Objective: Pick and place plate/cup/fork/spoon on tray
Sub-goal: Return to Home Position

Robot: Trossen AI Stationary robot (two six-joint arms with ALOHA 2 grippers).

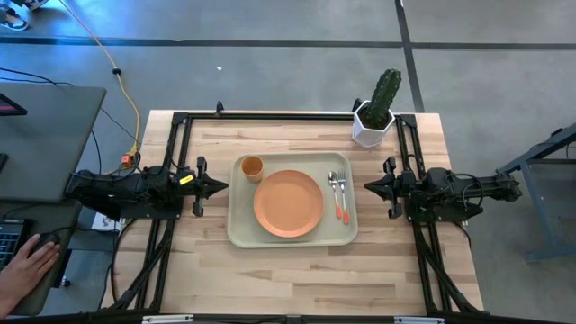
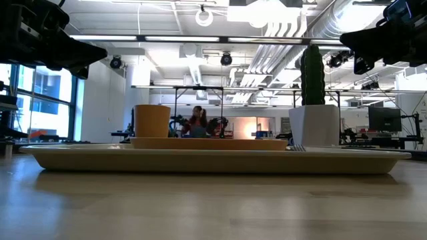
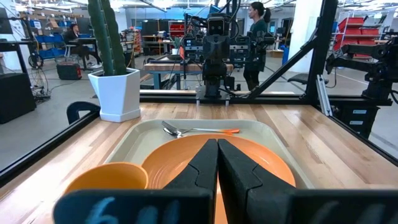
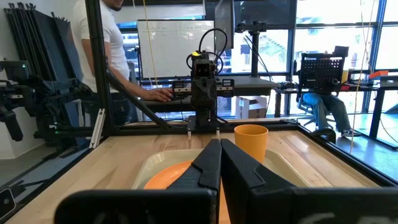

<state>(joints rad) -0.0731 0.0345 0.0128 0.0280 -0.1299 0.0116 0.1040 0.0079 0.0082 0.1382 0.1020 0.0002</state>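
The cream tray (image 1: 241, 236) lies in the middle of the table. On it rest the orange plate (image 1: 288, 203) at its centre, the orange cup (image 1: 252, 167) upright in its far left corner, and the fork (image 1: 341, 200) and spoon (image 1: 333, 183) side by side along its right side. My left gripper (image 1: 225, 187) is shut and empty, raised at the tray's left edge. My right gripper (image 1: 367, 187) is shut and empty, raised at the tray's right edge. The plate (image 3: 186, 158), cup (image 3: 109, 177) and spoon (image 3: 180, 130) also show in the left wrist view.
A white pot with a green cactus (image 1: 376, 112) stands at the table's far right, just beyond the tray's corner. Black frame rails (image 1: 184, 135) run along the table's left, right and far sides. A person's hand (image 1: 27, 265) rests on a desk off the table's left.
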